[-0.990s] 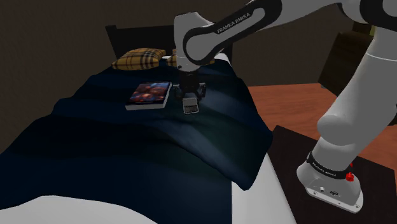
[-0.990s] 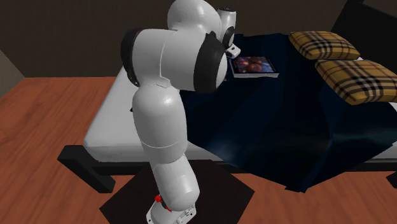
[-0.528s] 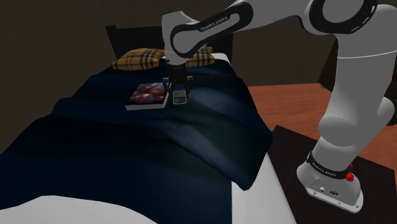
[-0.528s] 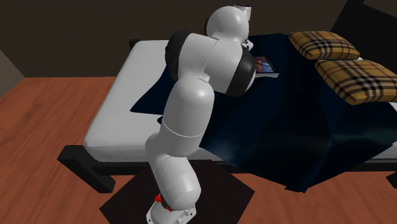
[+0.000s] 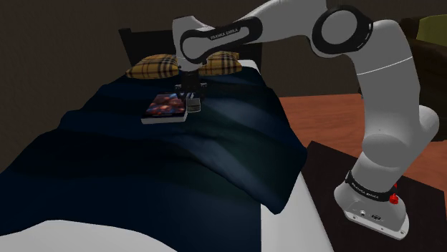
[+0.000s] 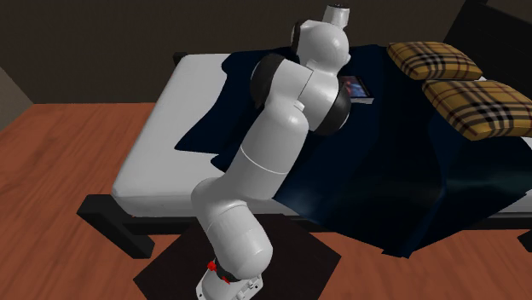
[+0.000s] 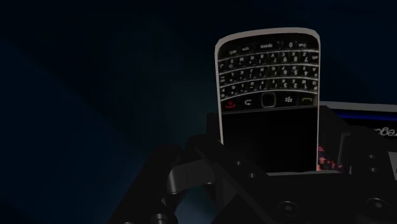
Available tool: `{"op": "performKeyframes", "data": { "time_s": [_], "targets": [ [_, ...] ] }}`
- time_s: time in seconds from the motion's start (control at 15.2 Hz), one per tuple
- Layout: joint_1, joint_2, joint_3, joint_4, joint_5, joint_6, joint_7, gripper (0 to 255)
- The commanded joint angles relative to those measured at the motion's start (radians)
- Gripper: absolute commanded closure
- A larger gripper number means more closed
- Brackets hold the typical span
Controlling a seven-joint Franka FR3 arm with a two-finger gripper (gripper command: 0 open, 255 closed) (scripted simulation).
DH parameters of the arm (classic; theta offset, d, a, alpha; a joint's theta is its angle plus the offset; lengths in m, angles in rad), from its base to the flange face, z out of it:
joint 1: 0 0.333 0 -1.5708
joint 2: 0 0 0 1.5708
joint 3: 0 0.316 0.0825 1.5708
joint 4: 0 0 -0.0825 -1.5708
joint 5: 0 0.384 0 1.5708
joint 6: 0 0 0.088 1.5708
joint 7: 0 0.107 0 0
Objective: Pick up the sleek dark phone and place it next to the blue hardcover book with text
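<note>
Bed [image 6: 162,128] with a white mattress lies under a dark blue blanket [image 5: 179,172], two plaid pillows [image 6: 430,60] at its head. White arm [image 5: 387,107] reaches from its stand across the blanket. A book [image 5: 166,107] with a blue edge and a reddish cover lies flat on the blanket near the pillows. The black claw [image 5: 192,99] hangs pointing down just beside the book, on the shoulder view's right. It is clenched on the dark phone [image 7: 267,108]. The phone's long axis runs along the claw: screen end sunk between the black fingers, keypad end pointing away from the wrist toward the blanket. Whether that end touches the blanket, I cannot tell.
</note>
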Motion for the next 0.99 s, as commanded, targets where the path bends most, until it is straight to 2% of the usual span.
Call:
{"op": "performKeyframes", "data": {
  "time_s": [0.0, 0.92],
  "targets": [
    [0.001, 0.013, -0.005, -0.005, -0.006, 0.017, 0.000, 255],
    [-0.002, 0.066, -0.029, -0.116, -0.041, 0.172, 0.019, 255]
  ]
}}
